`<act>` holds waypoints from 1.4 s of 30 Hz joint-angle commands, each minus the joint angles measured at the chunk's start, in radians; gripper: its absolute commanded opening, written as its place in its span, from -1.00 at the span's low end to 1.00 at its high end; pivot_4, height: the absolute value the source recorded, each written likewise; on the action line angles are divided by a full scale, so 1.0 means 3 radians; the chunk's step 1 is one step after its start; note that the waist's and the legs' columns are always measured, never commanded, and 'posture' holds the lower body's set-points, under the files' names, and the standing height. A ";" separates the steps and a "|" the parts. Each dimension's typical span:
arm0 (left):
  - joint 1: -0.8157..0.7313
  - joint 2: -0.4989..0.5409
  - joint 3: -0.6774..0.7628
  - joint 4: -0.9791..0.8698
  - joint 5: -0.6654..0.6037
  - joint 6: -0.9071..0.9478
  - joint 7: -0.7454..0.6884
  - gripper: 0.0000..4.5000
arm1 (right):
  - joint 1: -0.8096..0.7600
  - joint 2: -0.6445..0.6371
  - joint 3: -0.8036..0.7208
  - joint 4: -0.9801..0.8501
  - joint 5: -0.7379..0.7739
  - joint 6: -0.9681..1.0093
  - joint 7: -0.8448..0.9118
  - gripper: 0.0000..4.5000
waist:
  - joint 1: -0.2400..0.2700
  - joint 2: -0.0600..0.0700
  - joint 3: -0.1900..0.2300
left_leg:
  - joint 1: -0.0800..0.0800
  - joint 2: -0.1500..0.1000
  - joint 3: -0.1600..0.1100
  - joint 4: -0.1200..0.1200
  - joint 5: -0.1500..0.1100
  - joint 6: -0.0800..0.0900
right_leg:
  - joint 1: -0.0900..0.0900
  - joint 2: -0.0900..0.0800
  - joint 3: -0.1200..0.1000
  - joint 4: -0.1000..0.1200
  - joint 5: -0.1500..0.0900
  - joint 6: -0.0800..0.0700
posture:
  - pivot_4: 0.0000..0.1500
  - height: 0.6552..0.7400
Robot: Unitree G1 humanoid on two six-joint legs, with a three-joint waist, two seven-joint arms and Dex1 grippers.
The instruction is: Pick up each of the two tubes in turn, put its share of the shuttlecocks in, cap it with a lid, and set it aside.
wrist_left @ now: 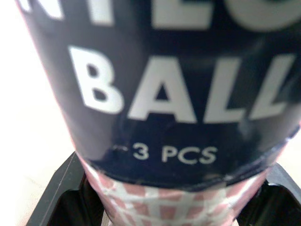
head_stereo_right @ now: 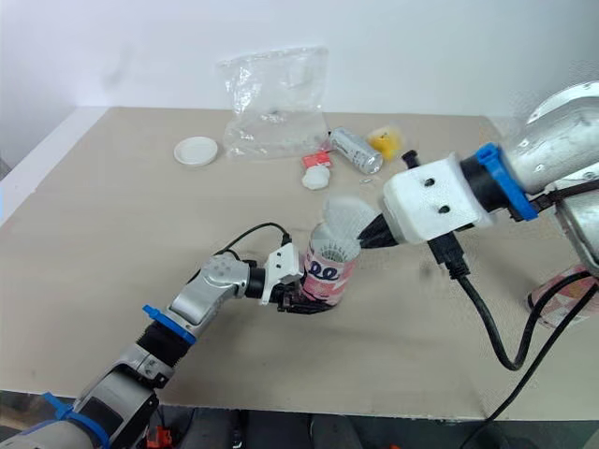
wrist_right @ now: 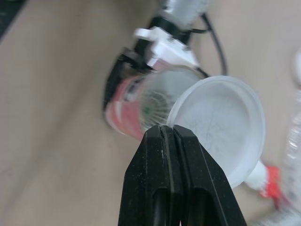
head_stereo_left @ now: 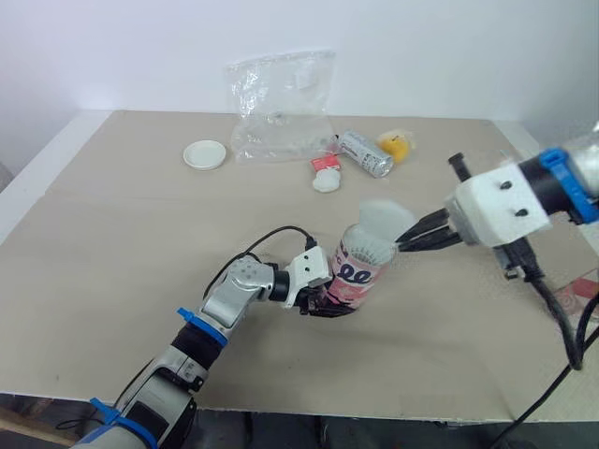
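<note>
A wide tan board surface (head_stereo_left: 122, 243) runs back to a plain white wall (head_stereo_left: 140, 47). Its left edge lies bare, while the far edge carries a crumpled clear plastic bag (head_stereo_left: 281, 108). The pink-checked cardboard tube with a dark label (head_stereo_left: 358, 271) is held tilted near the middle, not far from the near edge. Its base is clamped between the left fingers (head_stereo_left: 326, 305), and a white feathered shuttlecock (head_stereo_left: 367, 249) shows in its open mouth. The right fingers (wrist_right: 168, 132) are pressed together on the rim of a translucent white round lid (head_stereo_left: 384, 220), which sits just beside that mouth. Near the bag lie a silver cylindrical tube (head_stereo_left: 365, 153) on its side, a flat white round lid (head_stereo_left: 205, 154), a small red-and-white object (head_stereo_left: 326, 173) and a small yellow object (head_stereo_left: 397, 146).
</note>
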 commanded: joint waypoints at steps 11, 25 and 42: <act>0.0093 0.0106 -0.0010 0.0026 0.0101 0.0172 0.0067 0.29 | -0.0135 0.0061 0.0266 0.0121 0.0089 -0.0343 0.0141 -0.92 | 0.0000 0.0000 0.0000 | 0.0001 0.0001 0.0001 0.0000 0.0000 0.0000 | 0.0000 0.0001 0.0000 0.0001 0.0002 -0.0001 | 1.00 1.00; 0.0146 0.0140 -0.0031 -0.0044 0.0113 0.0191 0.0104 0.29 | -0.0223 0.0139 0.0395 0.0181 0.0048 -0.0383 0.0141 -0.92 | 0.0000 0.0000 0.0000 | 0.0001 0.0002 0.0001 0.0000 0.0000 0.0000 | -0.0001 0.0001 0.0000 0.0001 0.0002 -0.0002 | 1.00 1.00; 0.0156 0.0147 -0.0039 -0.0059 0.0114 0.0223 0.0120 0.29 | -0.0236 0.0055 0.0430 0.0222 0.0054 -0.0382 0.0141 -0.92 | -0.0001 0.0001 0.0000 | 0.0001 0.0004 0.0001 0.0000 0.0000 0.0000 | -0.0002 0.0003 0.0000 0.0001 0.0003 -0.0003 | 1.00 1.00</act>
